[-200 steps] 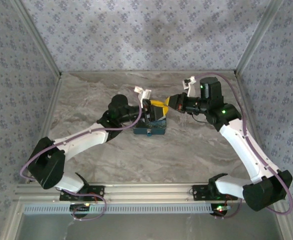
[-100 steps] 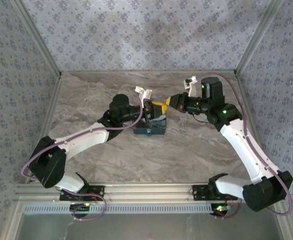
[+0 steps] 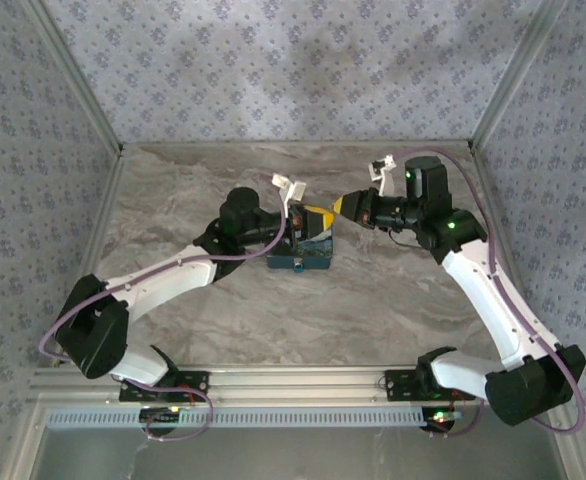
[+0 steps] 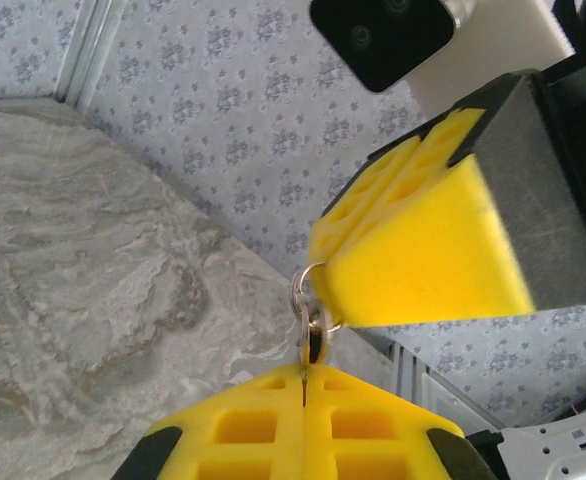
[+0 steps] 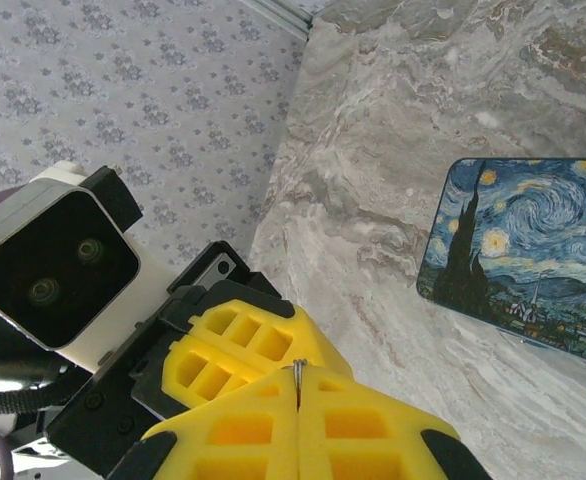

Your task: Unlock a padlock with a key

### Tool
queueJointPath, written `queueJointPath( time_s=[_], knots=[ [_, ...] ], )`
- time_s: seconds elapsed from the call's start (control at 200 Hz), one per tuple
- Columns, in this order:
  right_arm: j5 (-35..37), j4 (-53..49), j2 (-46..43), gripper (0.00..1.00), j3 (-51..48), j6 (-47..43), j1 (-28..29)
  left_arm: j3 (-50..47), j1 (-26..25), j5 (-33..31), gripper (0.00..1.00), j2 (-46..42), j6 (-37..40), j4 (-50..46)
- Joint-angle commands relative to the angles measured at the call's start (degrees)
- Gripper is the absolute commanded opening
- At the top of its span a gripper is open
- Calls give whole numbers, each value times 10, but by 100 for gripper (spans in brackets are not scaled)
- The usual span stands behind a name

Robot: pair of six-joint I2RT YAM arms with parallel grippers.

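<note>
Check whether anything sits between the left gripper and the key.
Nothing visible does. The left gripper is shut on the key, with no gap between them. The key's ring sticks out above the fingers and meets the tip of the right gripper, which pinches a sliver of metal.

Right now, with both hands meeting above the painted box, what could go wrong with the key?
1. The left hand pinches just the end of the key. It may slip out and fall toward the painted box.
2. The right hand is shut on the key ring. Pulling away before letting go could drag the key askew.
</note>
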Motion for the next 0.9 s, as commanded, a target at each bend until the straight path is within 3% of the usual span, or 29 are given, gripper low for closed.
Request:
queueJointPath(
  time_s=[0.0, 0.23, 0.505, 0.645, 0.789, 0.894],
  knots=[
    [-21, -31, -24, 20, -26, -49, -16, 40, 2, 13, 0, -24, 38, -88],
    [-34, -4, -52, 42, -62, -97, -50, 103, 4, 44, 0, -21, 98, -277],
    [-109, 78, -63, 39, -99, -94, -51, 180, 10, 136, 0, -12, 169, -448],
    [-150, 111, -67, 37, -113, -88, -47, 199, 14, 172, 0, -9, 185, -484],
    [-163, 131, -79, 47, -119, -93, -21, 208, 17, 194, 0, -5, 191, -497],
    [-162, 127, -83, 48, -117, -105, -4, 215, 17, 200, 0, 0, 195, -504]
  ],
)
